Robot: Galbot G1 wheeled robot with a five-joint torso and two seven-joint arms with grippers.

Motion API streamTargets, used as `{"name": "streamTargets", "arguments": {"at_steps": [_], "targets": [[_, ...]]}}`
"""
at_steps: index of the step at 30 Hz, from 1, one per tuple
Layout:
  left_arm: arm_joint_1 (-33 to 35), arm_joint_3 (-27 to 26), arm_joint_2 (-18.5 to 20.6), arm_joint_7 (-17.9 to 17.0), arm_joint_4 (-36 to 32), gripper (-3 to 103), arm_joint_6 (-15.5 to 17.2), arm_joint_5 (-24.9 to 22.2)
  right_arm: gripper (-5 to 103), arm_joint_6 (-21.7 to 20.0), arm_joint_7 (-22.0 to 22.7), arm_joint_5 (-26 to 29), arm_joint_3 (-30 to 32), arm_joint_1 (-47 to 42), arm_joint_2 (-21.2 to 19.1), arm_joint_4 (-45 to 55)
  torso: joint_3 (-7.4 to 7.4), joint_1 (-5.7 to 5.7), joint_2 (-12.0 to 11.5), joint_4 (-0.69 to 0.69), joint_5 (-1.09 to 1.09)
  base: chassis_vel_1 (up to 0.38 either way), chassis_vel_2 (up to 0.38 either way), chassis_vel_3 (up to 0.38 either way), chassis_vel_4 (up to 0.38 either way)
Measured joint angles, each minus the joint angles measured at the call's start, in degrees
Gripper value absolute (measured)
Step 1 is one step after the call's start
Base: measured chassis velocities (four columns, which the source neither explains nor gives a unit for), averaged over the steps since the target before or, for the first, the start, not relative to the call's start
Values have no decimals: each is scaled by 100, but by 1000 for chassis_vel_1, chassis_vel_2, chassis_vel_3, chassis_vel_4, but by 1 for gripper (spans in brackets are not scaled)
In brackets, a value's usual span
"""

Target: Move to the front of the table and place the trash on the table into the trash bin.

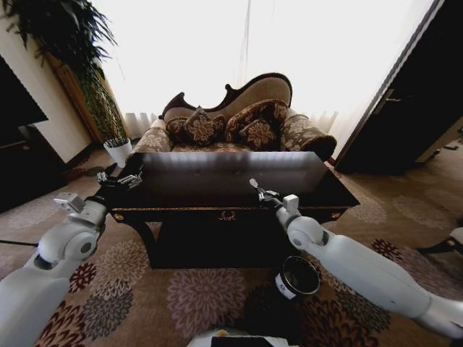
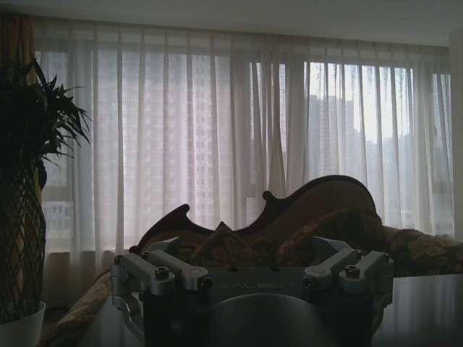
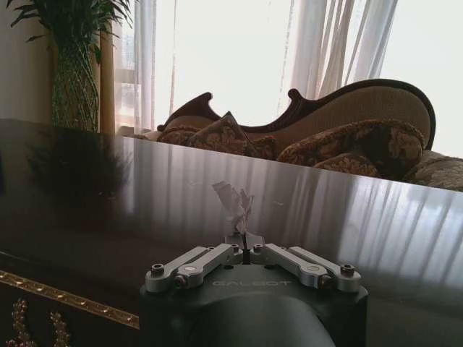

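Dark glossy table (image 1: 217, 177); white crumpled trash (image 3: 235, 204); black trash bin (image 1: 297, 276).

open table (image 1: 217, 177) top; sofa (image 1: 239, 116) close behind it.

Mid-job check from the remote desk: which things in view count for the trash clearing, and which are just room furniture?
For the job:
- glossy dark wooden table
- crumpled white paper wad, pinched in the right gripper
- small black cylindrical trash bin on the carpet
- left gripper, at the table's left corner

Just there:
- patterned sofa with cushions
- potted plant in white pot
- sheer curtains
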Motion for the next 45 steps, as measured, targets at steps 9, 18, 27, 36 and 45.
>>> {"name": "streamTargets", "arguments": {"at_steps": [9,18,27,36,45], "targets": [[0,0,0,3,0,100,0,0,0,124,-19,-473,2119,-2378,469,678,-1,-1,1,2,-2,0,0,0,0],[0,0,0,0,0,100,0,0,0,632,-592,-1581,3650,-4395,1667,825,-1,-2,2,1,-1,0,0,0,0],[0,0,0,0,0,100,0,0,0,1453,-1008,-2226,3831,-5001,2734,-240,-1,-2,2,1,-5,0,0,0,0],[0,0,0,-2,0,100,0,0,0,1938,-1325,-2579,3522,-3916,3840,-2644,0,-1,1,2,0,0,0,0,0],[0,0,0,-2,-1,100,0,0,0,2100,-1442,-2373,3272,-3016,3862,-4279,0,-1,1,1,-1,0,0,0,0]]}}
